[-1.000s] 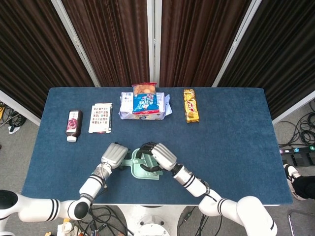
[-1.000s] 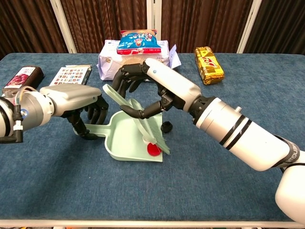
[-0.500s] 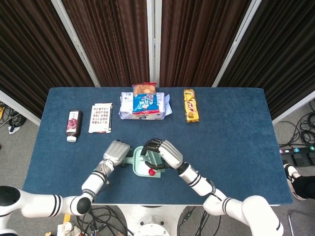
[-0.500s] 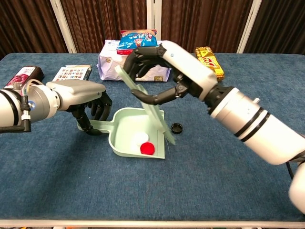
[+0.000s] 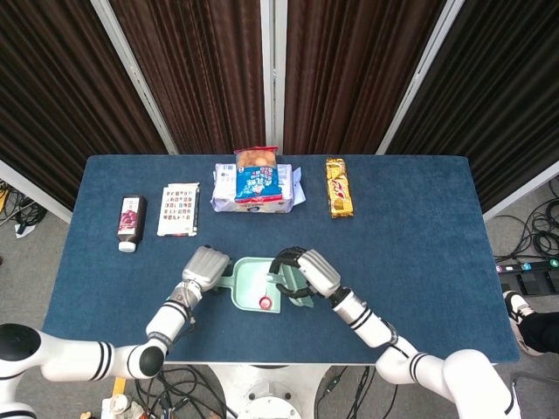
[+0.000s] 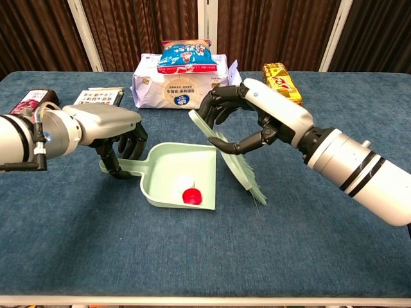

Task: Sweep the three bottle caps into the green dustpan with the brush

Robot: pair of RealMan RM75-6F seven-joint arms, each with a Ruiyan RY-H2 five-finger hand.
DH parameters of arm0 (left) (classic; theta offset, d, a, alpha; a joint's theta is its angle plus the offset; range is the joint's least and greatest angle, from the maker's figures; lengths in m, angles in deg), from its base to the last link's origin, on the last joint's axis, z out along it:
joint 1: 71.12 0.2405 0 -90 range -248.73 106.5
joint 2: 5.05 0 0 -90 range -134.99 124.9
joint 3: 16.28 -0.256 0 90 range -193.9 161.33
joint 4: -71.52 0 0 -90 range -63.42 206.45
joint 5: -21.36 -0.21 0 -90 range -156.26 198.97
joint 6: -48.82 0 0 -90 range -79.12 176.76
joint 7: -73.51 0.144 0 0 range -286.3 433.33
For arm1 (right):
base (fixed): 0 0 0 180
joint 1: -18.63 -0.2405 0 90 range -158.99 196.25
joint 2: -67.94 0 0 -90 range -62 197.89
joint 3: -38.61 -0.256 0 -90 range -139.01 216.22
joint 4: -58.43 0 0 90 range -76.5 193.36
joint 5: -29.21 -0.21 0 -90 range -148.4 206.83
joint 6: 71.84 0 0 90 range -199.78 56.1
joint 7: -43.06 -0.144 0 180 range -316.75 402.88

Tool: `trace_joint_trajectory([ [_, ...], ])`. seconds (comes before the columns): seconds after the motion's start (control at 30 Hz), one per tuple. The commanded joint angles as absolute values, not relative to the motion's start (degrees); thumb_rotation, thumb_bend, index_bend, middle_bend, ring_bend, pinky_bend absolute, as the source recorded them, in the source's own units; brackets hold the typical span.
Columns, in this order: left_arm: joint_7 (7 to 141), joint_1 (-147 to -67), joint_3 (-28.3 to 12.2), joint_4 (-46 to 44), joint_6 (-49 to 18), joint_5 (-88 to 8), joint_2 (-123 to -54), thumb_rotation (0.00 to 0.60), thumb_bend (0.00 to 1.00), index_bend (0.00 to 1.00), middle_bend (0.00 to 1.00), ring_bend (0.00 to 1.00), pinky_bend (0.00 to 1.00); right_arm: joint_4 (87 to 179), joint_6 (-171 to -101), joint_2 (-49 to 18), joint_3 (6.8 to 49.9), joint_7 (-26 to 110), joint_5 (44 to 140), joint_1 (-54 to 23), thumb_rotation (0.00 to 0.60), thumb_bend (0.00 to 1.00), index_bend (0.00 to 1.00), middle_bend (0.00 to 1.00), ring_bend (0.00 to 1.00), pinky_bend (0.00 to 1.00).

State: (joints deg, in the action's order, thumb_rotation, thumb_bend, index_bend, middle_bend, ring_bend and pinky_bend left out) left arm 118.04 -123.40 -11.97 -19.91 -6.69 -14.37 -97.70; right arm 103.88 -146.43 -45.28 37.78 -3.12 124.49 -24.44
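Note:
The green dustpan (image 6: 172,161) lies near the table's front, and my left hand (image 6: 113,131) grips its handle on the left. A red cap (image 6: 190,196) and a white cap (image 6: 184,183) rest inside the pan. My right hand (image 6: 255,117) holds the green brush (image 6: 232,159) tilted, its bristles touching the cloth just right of the pan's open edge. No black cap shows in either view. From the head view, the dustpan (image 5: 251,278) sits between my left hand (image 5: 207,264) and my right hand (image 5: 307,271), with the red cap (image 5: 265,303) at its front.
Along the back of the blue table stand a dark bottle (image 5: 130,222), a booklet (image 5: 179,209), a white pack (image 5: 253,199) with a blue snack bag (image 5: 257,179) on top, and a yellow bar (image 5: 339,187).
My right hand has carried the brush rightward, out of the dustpan and past its open edge. The black cap seen beside the pan half a second ago is now out of sight. The pan shifted slightly left.

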Motion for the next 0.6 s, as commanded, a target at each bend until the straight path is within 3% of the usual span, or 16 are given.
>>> trace_joint_trajectory([
  [0.03,118.98,-124.13,-12.17,-19.83,-6.85,-13.25,-97.98,0.6,0.35,0.6,0.59,0.43,0.32,103.55,-146.51,-46.18,37.39,-4.43,124.31,-24.54,0.6,0.61,0.74,0.69,0.34,0.32],
  [0.33,121.68,-125.04,-13.42,-20.38,-9.23,-12.5,-99.0,0.6,0.35,0.6,0.59,0.44,0.32,102.55,-147.62,-48.58,36.85,-6.07,125.02,-25.3,0.6,0.62,0.74,0.69,0.34,0.32],
  [0.6,123.35,-125.25,-13.75,-22.9,-11.95,-13.28,-96.59,0.6,0.35,0.6,0.59,0.43,0.32,105.3,-150.95,-45.29,35.85,-5.49,125.02,-24.27,0.6,0.62,0.74,0.69,0.34,0.32],
])
